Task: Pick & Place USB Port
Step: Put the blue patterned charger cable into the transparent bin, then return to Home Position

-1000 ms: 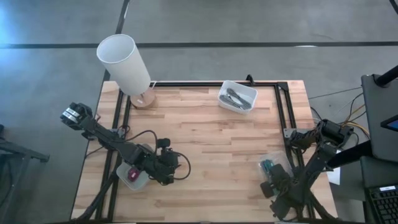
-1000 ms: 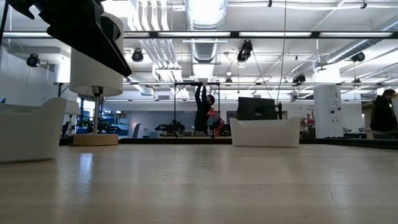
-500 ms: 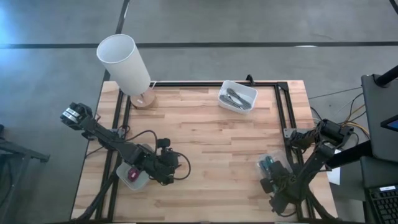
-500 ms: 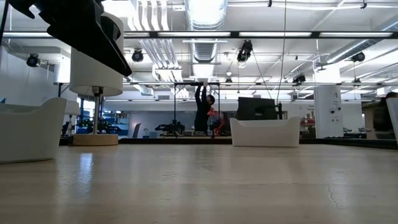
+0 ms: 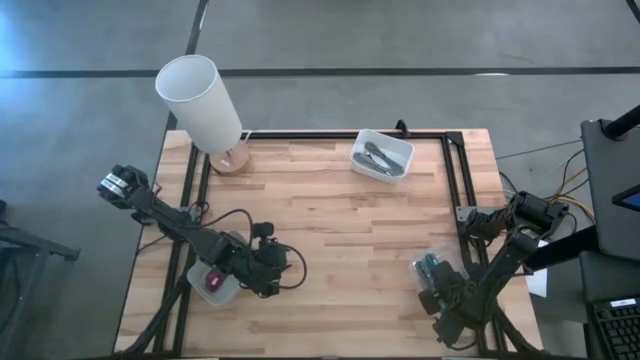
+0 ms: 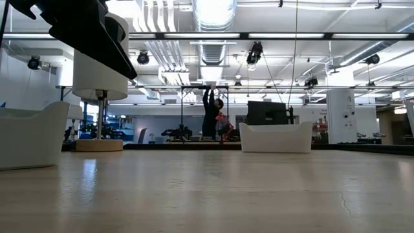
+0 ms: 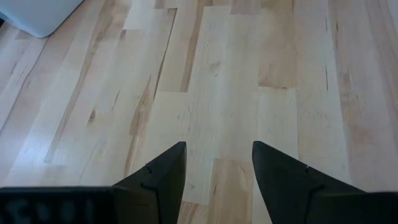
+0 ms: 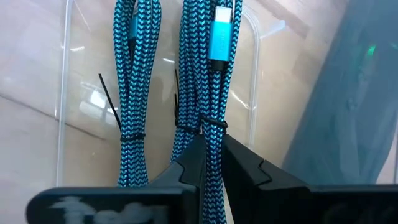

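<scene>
Between right pincer (image 8: 211, 163) fingers, gripped blue cable (image 8: 208, 93) runs lengthwise, plug away.

The right gripper (image 5: 432, 283) now sits a little farther in from the table's (image 5: 340, 215) near right corner than a second ago, over the clear tray (image 8: 65, 93), its fingers closed around a blue braided cable (image 8: 208, 81).
</scene>
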